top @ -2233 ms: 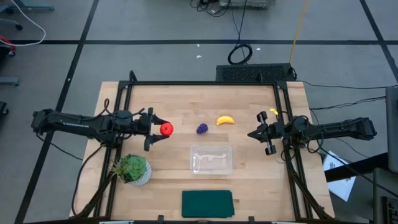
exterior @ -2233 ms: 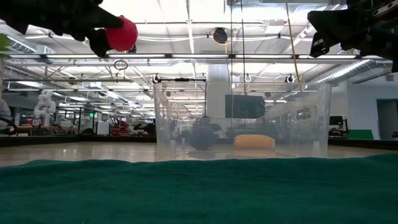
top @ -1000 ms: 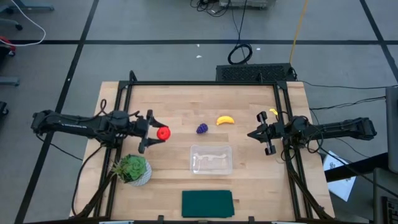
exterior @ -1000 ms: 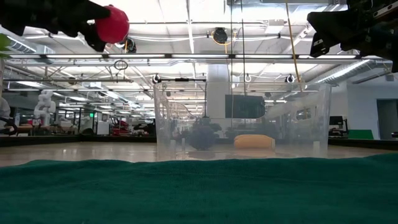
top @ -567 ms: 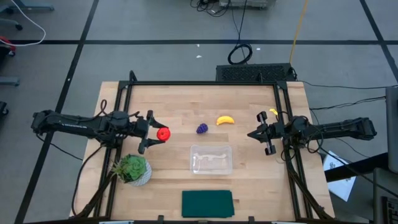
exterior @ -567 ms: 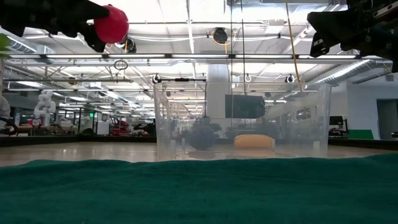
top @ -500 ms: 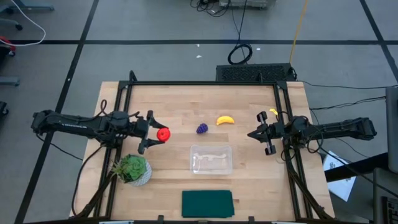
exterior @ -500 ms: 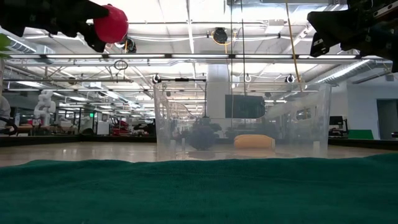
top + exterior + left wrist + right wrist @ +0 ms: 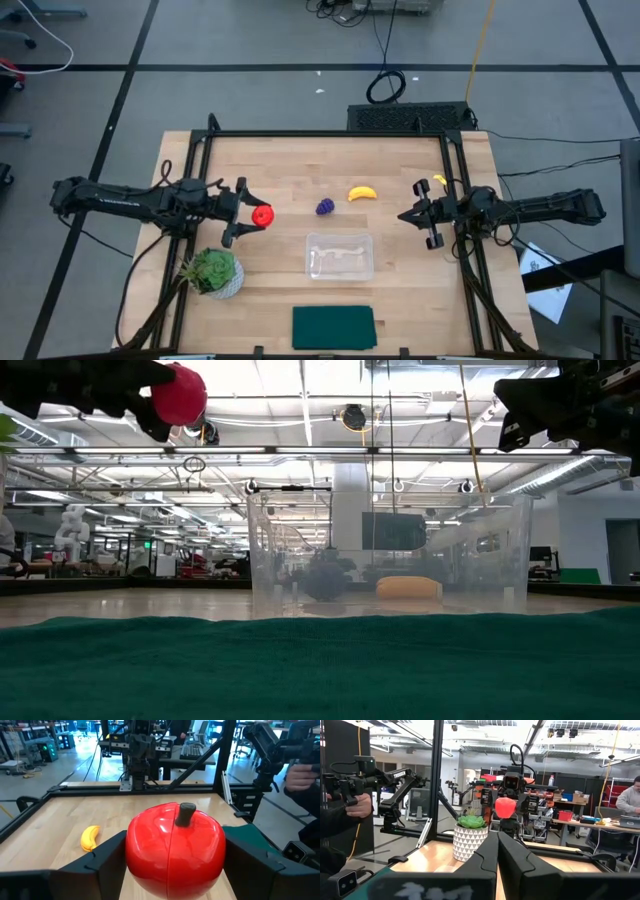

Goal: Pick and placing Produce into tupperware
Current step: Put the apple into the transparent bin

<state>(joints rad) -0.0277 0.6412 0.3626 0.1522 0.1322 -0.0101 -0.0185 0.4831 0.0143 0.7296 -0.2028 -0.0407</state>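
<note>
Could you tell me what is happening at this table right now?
The left gripper holds the round red toy fruit raised above the table, left of the clear plastic container, which is empty. The yellow toy banana and purple grape bunch lie on the wood behind it. The right gripper waits, shut, at the right side.

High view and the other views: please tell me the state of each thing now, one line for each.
Red fruit: held in the air by the left end effector, beside the tupperware, not over it.
Banana: lying on the table, untouched.
Grape bunch: lying on the table, untouched.
Tupperware: upright, open, empty.
Right end effector: shut, empty, held above the table's right edge.
Potted plant: upright.
Green cloth: lying flat.
</note>
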